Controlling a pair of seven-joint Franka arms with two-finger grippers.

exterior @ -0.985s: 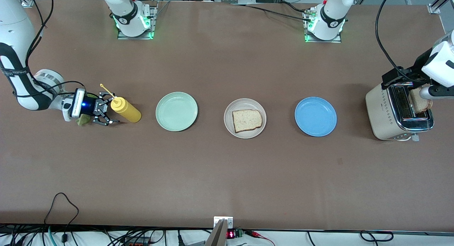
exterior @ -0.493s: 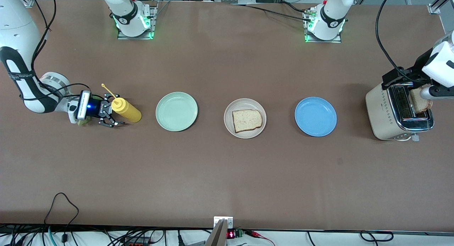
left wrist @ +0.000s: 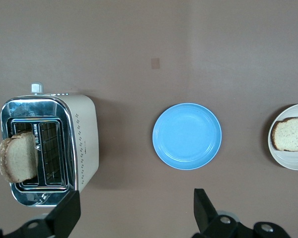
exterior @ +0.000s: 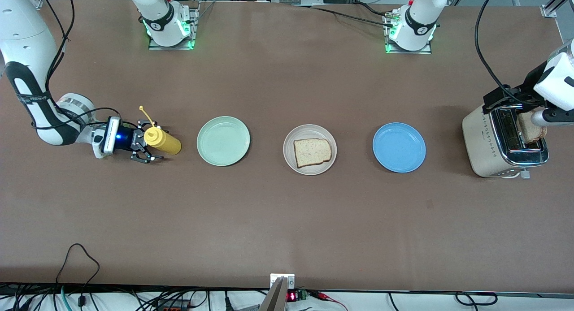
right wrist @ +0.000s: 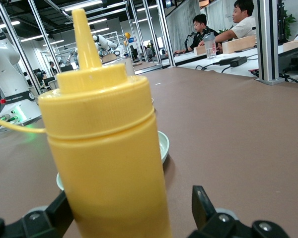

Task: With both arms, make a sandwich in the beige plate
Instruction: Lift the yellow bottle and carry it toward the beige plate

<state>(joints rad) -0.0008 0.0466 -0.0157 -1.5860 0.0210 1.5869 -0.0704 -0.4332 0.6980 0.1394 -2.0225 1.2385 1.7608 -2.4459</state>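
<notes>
Right gripper: my jaws stand wide apart around the mustard bottle, not gripping.
Left gripper: mine too, spread open, holding nothing, up over the toaster.
Toaster slice: below my left gripper, standing in its slot.
Beige plate: midway between my grippers, carrying one bread slice.
Progress: early, I judge; second slice not yet placed, no lettuce in view.

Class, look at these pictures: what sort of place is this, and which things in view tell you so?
Most likely a robotics lab. Two white robot arms are bolted to a long brown table, loose cables trail along its edge, and people sit at desks among metal frames nearby.
</notes>
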